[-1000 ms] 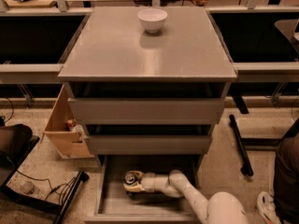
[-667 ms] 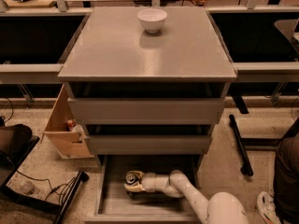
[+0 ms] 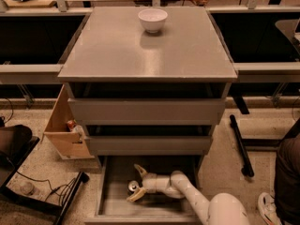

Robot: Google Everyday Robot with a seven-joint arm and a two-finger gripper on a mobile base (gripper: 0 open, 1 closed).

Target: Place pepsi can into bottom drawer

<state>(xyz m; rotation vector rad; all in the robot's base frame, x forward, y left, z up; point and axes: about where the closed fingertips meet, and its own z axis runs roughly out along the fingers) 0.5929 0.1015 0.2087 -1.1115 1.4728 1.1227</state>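
The bottom drawer (image 3: 111,197) of the grey cabinet is pulled out, and its flat grey floor shows. The pepsi can (image 3: 132,187) stands in the drawer left of centre; only its silver top and a bit of dark side show. My gripper (image 3: 137,183) reaches into the drawer from the lower right on the white arm (image 3: 187,193). Its fingers are spread open, one finger (image 3: 139,170) behind the can and one in front. The can sits between them, and neither finger visibly presses on it.
A white bowl (image 3: 152,19) sits at the back of the cabinet top (image 3: 145,55). The two upper drawers (image 3: 147,111) are nearly shut. An open wooden box (image 3: 63,128) stands left of the cabinet. Cables (image 3: 42,191) lie at the lower left. A black bar (image 3: 241,146) and a person's shoe (image 3: 267,205) are to the right.
The gripper's fingers have spread apart around the can, which now rests in the drawer. The arm has barely moved.
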